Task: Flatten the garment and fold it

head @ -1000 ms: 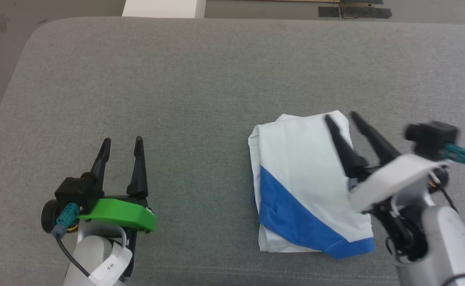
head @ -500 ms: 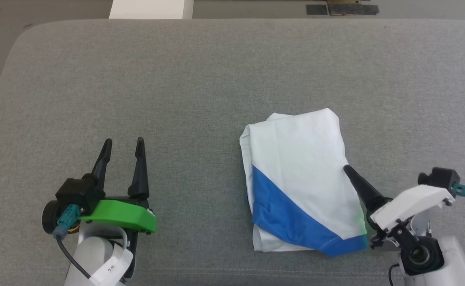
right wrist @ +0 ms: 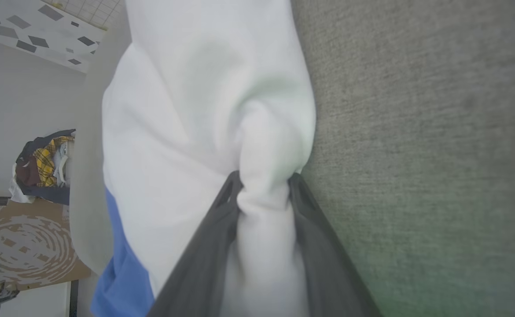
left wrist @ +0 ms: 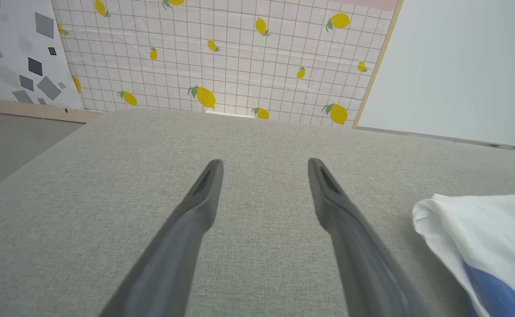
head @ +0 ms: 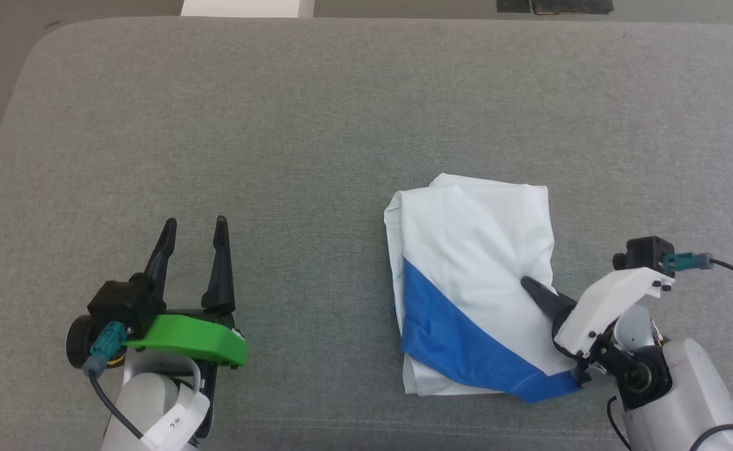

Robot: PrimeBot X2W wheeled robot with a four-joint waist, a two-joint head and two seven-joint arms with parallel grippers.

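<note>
Grey fabric cushion (head: 316, 125) carries everything, with a rounded corner far ahead-left of the left end effector (head: 194, 220). Past the cushion's far edge, straight ahead of that end effector, is a lemon-print grid backdrop (left wrist: 240, 57). A plain white panel (left wrist: 460, 66) stands to its right and a grey-shapes panel (left wrist: 15, 53) to its left. In the right wrist view a heap of clothes (right wrist: 42, 163), some yellow plaid, sits off the cushion, well to the side of the right end effector (right wrist: 264, 178). Nothing lies on the cushion between the two end effectors apart from the shirt.

The garment (head: 473, 250) is folded into a compact packet, white on top, with a diagonal blue band across its near part. It lies flat on the cushion, well off to the right of the left end effector, its white edge and a bit of blue (left wrist: 482, 246) just entering that wrist view.

The right end effector is at the packet's right edge, above the blue hem, with its fingers (right wrist: 222, 211) clenched on a bunched ridge of white fabric, so it is grasping the garment. One finger lies on top of the cloth; the other is hidden from the head camera.

The left end effector is released, jaws spread wide, and low over bare cushion touching nothing.
</note>
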